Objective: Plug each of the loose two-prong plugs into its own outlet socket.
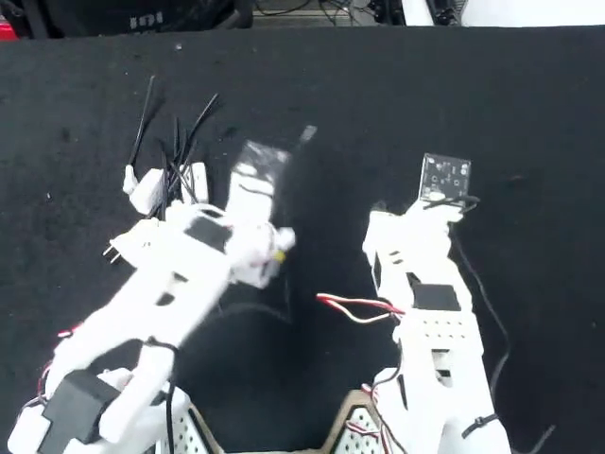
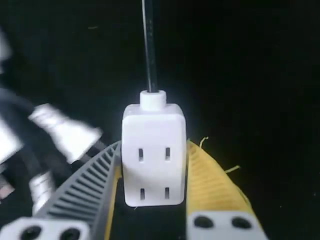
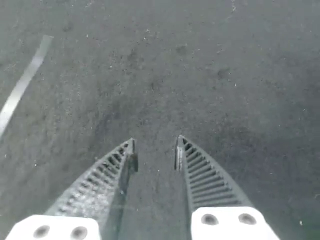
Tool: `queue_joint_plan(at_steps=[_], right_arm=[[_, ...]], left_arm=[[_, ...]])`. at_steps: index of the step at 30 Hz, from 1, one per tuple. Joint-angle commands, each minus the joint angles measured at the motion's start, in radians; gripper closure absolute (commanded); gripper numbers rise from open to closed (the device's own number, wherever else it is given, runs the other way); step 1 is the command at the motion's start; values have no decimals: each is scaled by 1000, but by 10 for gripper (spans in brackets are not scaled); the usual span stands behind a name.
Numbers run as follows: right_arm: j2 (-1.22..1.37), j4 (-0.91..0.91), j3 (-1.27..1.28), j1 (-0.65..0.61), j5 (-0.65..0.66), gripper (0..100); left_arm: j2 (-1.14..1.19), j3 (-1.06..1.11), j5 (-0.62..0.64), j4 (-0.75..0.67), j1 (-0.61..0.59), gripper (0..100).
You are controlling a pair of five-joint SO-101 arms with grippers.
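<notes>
Outlet socket block (image 2: 154, 150) clamped in left gripper (image 2: 154, 147), right gripper (image 3: 155, 149) parted over black table (image 3: 225, 75)

Glossy white plastic outlet socket (image 2: 154, 155)

Left half of the desk (image 1: 529, 104): obstructed. A tangle of black cables (image 1: 175, 142) and white plugs (image 1: 146, 189) lies just beside the left arm, and a lone plug (image 1: 113, 251) lies prongs-out at its outer flank. The left end effector (image 2: 152, 150) is occupied, clamped on a socket block (image 2: 154, 135) whose cord (image 2: 149, 45) runs straight ahead.

Between the arms: a red-and-white wire (image 1: 354, 307) loops across the gap.

Right half: passable. The right end effector (image 3: 155, 150), fingers apart, hangs over bare desk, with a pale strip (image 3: 22, 85) to one side.
</notes>
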Motion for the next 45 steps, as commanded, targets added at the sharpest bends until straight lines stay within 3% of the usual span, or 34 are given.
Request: queue_joint_plan(at_steps=[1,4,6,9,20,24,28,32,35,39,45], right_arm=[[-25,-26,-4,14,-8,872],[-27,-26,-5,12,-8,872],[-27,-26,-5,12,-6,872],[-27,-26,-5,12,-6,872],[-22,-25,-5,-25,-6,871],[-21,-2,-5,-118,44,871],[-18,49,-4,-319,141,871],[44,64,-19,-473,143,871],[168,66,-76,-511,138,820],[354,68,-176,-559,17,711],[513,68,-255,-678,-92,709]], left_arm=[[-38,82,0,-160,58,863],[-38,130,98,-203,59,773],[-43,133,144,-207,59,777],[-54,125,149,-201,50,780],[-54,-31,149,-48,-177,780],[-44,-31,149,-57,-248,780],[-40,1,153,-83,-325,780],[-51,79,157,-187,-406,780],[-44,133,160,-267,-467,780],[-52,182,233,-327,-510,780],[-52,185,281,-331,-545,780]])
